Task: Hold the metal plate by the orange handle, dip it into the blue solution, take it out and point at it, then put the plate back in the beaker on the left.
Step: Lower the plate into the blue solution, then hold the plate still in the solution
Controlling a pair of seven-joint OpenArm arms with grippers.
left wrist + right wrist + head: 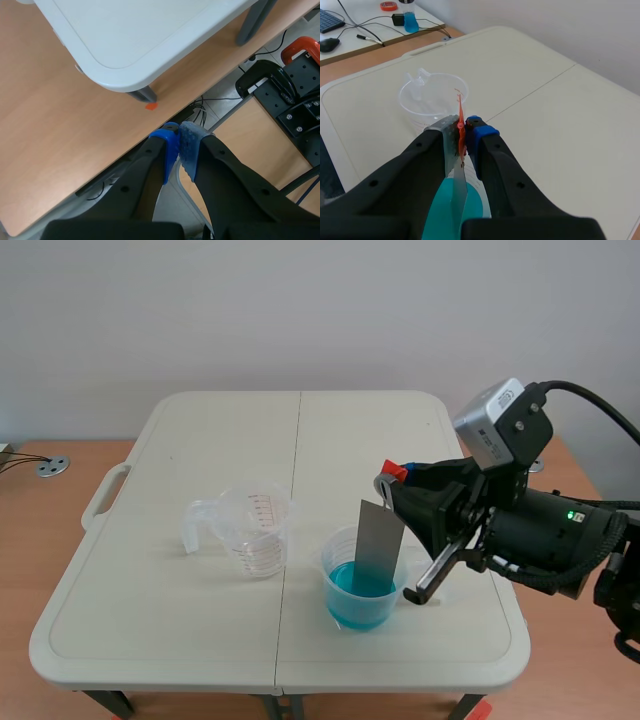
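My right gripper (392, 478) is shut on the orange handle (395, 471) of the metal plate (379, 540). The plate hangs down into the clear cup of blue solution (358, 592), its lower end in the liquid. In the right wrist view the orange handle (461, 129) is pinched between the two fingers of that gripper (463, 134), the plate (458, 192) dropping into the blue solution (445, 210) below. The empty clear beaker (251, 527) with red markings stands to the left of the cup, also seen ahead of the gripper (433, 100). My left gripper (179, 150) is shut on nothing, off the table.
The white folding table (200, 430) has a centre seam and a handle on its left edge. In the left wrist view a table corner (125, 82), a wooden bench top and black clamps (295, 95) lie below. A desk with a blue bottle (410, 17) stands beyond the table.
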